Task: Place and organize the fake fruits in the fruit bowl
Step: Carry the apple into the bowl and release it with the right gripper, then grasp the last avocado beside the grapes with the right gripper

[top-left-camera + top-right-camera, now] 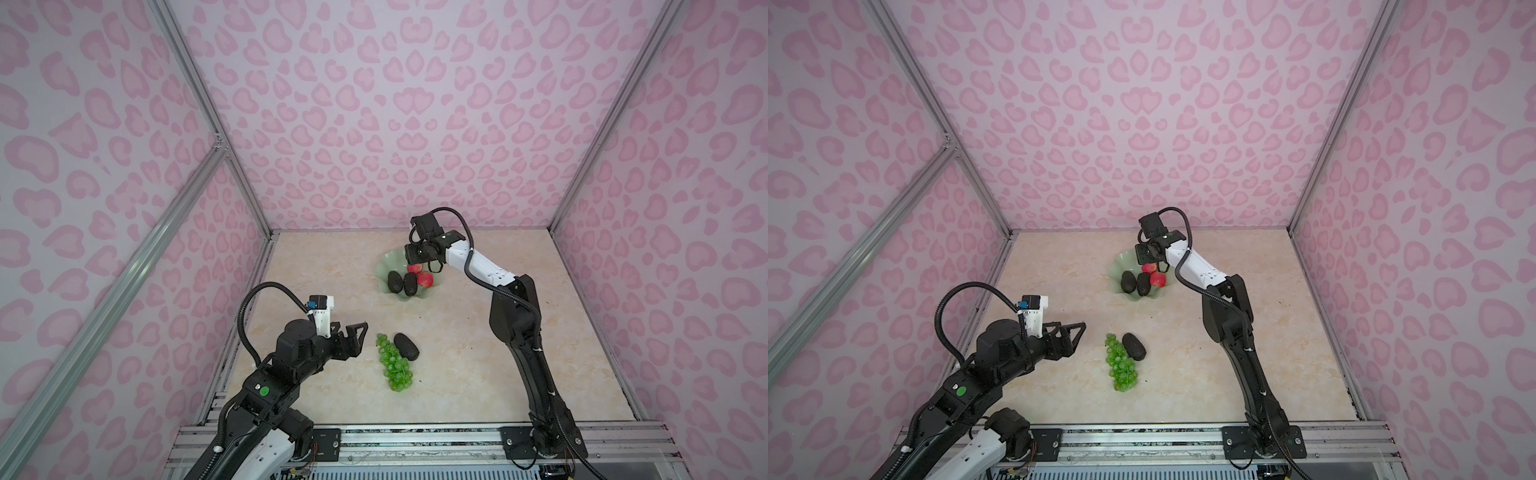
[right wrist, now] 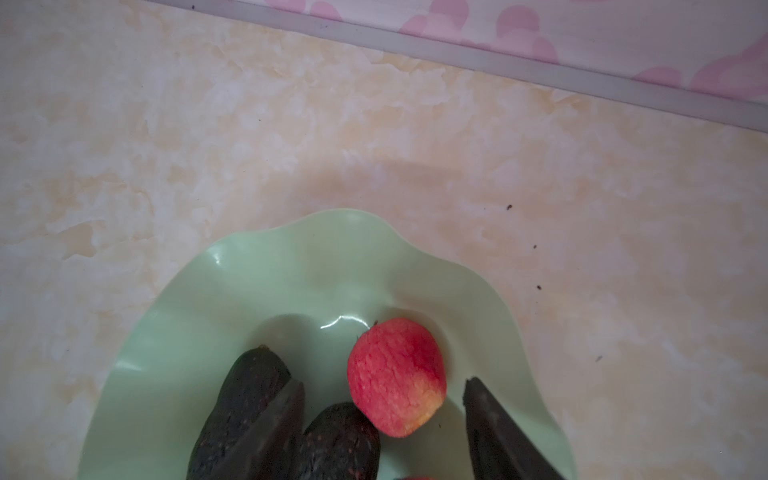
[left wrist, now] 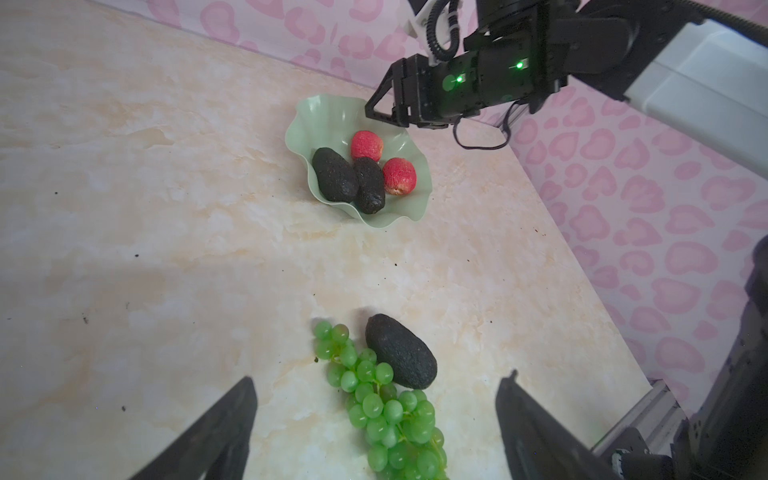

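The right gripper (image 2: 382, 384) hangs over the bowl (image 2: 257, 274), jaws apart, with an apple (image 2: 397, 376) loose between its fingers beside two avocados (image 3: 334, 174); a careless withdrawal could knock that apple over the shallow rim. The left gripper (image 1: 351, 332), wide apart and empty, faces the grapes (image 1: 392, 365). They touch the third avocado (image 1: 406, 347) on the table (image 1: 457, 374), so a grab may drag both, and the right arm (image 1: 515, 332) blocks the bowl.

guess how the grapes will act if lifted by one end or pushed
Probably floppy: the grapes are many small beads on thin stems, so the bunch would likely sag and dangle. Their glossy skins may slip when pinched. Pushed, they'd likely drag rather than roll, perhaps nudging the avocado beside them.
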Action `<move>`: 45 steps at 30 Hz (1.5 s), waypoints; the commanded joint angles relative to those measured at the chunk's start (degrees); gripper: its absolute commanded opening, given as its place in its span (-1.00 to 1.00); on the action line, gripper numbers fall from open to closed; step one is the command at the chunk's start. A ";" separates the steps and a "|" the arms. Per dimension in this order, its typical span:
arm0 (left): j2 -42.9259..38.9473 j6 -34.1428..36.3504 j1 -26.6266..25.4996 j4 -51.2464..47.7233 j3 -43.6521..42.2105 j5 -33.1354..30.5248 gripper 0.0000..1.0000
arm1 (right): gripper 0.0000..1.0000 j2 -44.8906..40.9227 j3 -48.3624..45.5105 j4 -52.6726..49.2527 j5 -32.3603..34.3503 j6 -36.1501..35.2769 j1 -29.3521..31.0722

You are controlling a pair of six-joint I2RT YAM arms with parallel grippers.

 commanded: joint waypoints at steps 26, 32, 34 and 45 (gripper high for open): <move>-3.94 -2.80 0.03 0.10 -2.15 -7.15 0.81 | 0.24 -38.50 -60.42 10.25 -0.69 17.30 24.75; -6.34 -3.24 0.03 -0.18 -3.08 -8.25 0.82 | 0.21 -34.53 -59.33 12.42 -0.11 17.88 24.69; -6.69 -3.24 0.03 -0.85 -2.65 -8.15 0.82 | 0.20 -33.90 -59.71 13.43 0.15 18.31 24.69; -6.92 -3.41 0.03 -1.09 -2.69 -9.29 0.82 | 0.01 -29.25 -58.33 15.40 1.07 18.06 23.97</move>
